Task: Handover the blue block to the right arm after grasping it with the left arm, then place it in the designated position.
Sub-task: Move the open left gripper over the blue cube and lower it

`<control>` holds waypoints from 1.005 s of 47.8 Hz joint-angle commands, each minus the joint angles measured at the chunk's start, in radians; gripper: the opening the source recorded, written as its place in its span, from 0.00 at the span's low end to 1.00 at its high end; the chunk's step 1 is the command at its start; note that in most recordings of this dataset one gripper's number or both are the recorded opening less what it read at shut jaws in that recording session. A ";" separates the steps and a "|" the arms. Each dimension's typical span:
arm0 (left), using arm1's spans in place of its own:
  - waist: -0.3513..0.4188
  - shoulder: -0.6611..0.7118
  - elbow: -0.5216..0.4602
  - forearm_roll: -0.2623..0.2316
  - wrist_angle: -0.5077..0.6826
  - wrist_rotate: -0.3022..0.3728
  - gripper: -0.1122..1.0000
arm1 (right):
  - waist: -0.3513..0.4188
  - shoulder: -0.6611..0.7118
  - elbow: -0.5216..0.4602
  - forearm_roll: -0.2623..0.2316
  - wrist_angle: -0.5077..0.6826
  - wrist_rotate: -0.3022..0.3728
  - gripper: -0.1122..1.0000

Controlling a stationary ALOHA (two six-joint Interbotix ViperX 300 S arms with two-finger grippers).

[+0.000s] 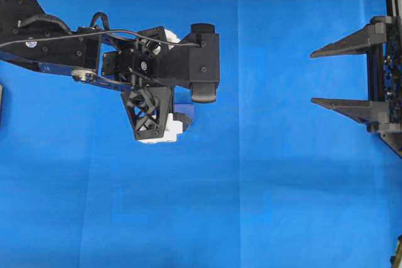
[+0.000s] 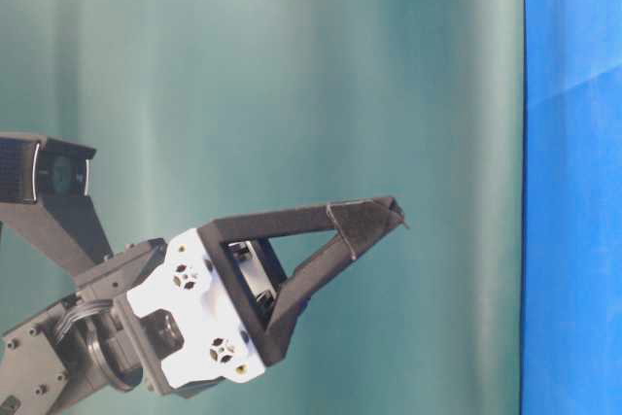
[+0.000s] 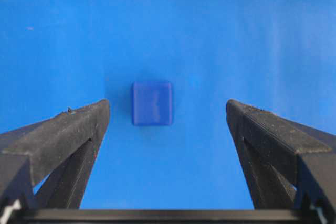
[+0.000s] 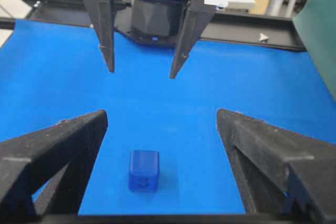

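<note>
The blue block (image 3: 152, 103) lies flat on the blue cloth, straight below my left gripper (image 3: 168, 106). That gripper is open and hangs above it, one finger on each side, touching nothing. From overhead the left arm (image 1: 157, 67) covers most of the block (image 1: 183, 111); only a dark-blue corner shows. My right gripper (image 1: 312, 73) stands open at the right edge, pointing left, empty. In the right wrist view the block (image 4: 144, 170) sits low between my right gripper's (image 4: 161, 115) fingers, far ahead of them, with the left arm's fingers (image 4: 107, 51) hanging beyond.
Blue cloth (image 1: 270, 186) covers the table. A black frame rail (image 4: 252, 24) runs along the far edge behind the left arm. A green curtain (image 2: 292, 65) hangs at the side. A dark object (image 1: 1, 101) pokes in at the left edge.
</note>
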 commanded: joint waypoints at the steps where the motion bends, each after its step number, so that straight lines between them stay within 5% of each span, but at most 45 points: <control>1: -0.002 -0.017 -0.020 0.002 -0.005 0.000 0.94 | -0.002 0.006 -0.028 0.000 -0.006 0.003 0.98; 26: 0.002 -0.017 0.005 0.002 -0.017 -0.002 0.94 | -0.002 0.008 -0.028 0.002 -0.006 0.003 0.98; 48: 0.011 0.034 0.179 0.002 -0.273 -0.005 0.94 | -0.002 0.023 -0.026 0.002 -0.009 0.003 0.98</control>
